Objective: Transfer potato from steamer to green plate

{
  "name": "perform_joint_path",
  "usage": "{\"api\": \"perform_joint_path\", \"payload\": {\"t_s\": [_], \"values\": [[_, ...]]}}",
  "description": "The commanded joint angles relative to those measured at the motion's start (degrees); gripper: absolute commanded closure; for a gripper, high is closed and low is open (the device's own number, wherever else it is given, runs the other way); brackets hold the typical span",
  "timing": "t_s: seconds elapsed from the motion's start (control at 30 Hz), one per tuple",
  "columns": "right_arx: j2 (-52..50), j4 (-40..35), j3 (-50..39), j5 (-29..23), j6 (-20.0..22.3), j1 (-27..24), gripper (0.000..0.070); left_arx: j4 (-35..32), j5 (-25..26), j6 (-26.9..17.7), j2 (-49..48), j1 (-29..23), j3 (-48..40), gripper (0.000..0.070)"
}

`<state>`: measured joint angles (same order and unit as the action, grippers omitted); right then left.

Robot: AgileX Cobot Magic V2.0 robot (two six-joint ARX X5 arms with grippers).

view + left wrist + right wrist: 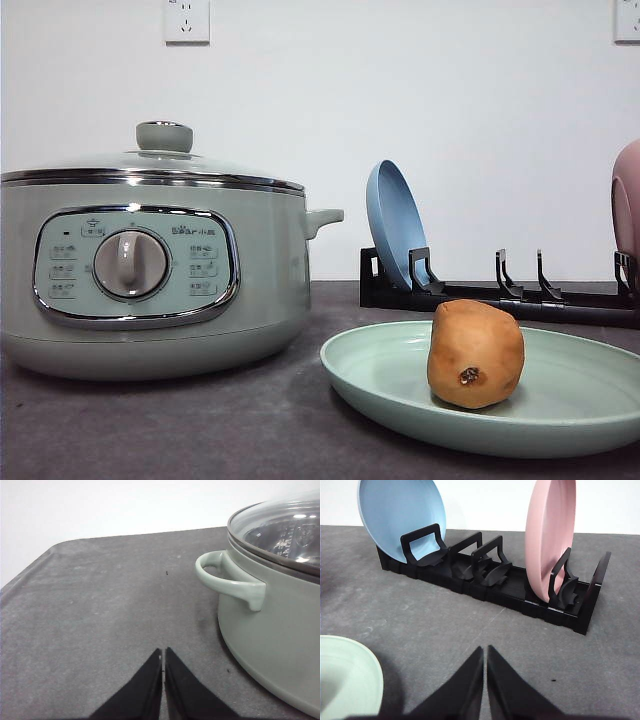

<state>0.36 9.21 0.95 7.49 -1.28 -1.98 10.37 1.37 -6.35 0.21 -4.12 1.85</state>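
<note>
The orange-brown potato [476,353] stands on the pale green plate [380,370] at the front right of the table. The pale green steamer [150,270] sits at the left with its glass lid on. In the left wrist view my left gripper [163,655] is shut with nothing in it, low over bare table beside the steamer's side handle [232,580]. My right gripper [485,652] is likewise shut and holds nothing; it faces the dish rack, with the green plate's rim [350,680] just beside it.
A black dish rack [520,587] stands at the back right with a blue plate [400,515] and a pink plate [550,535] upright in it. The same rack [520,295] lies behind the green plate. The grey tabletop's edge [25,575] curves near the left gripper.
</note>
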Motion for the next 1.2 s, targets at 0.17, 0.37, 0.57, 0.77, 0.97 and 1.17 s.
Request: {"api": "perform_joint_path", "payload": {"t_s": [0.17,0.37,0.57,0.77,0.97,1.17], "values": [[-0.15,-0.39,-0.24,-0.02,-0.20,0.00,0.0700,0.39,-0.13,-0.04,-0.04,-0.15,-1.18,0.0700],[-0.15,-0.39,-0.24,-0.03,-0.20,0.00,0.0700,0.39,-0.13,-0.04,-0.02,-0.15,-1.16,0.0700],[-0.15,-0.39,-0.24,-0.02,-0.20,0.00,0.0700,0.39,-0.13,-0.04,-0.02,-0.15,-1.18,0.0700],[-0.15,-0.39,-0.24,-0.03,-0.20,0.00,0.0700,0.39,-0.13,-0.04,-0.02,-0.15,-1.18,0.0700],[-0.15,-0.39,-0.24,-0.04,-0.20,0.00,0.0700,0.39,-0.13,-0.04,-0.04,-0.15,-1.18,0.0700],[-0.15,-0.39,-0.24,-0.02,-0.20,0.00,0.0700,0.39,-0.13,-0.04,-0.02,-0.15,-1.18,0.0700]]}}
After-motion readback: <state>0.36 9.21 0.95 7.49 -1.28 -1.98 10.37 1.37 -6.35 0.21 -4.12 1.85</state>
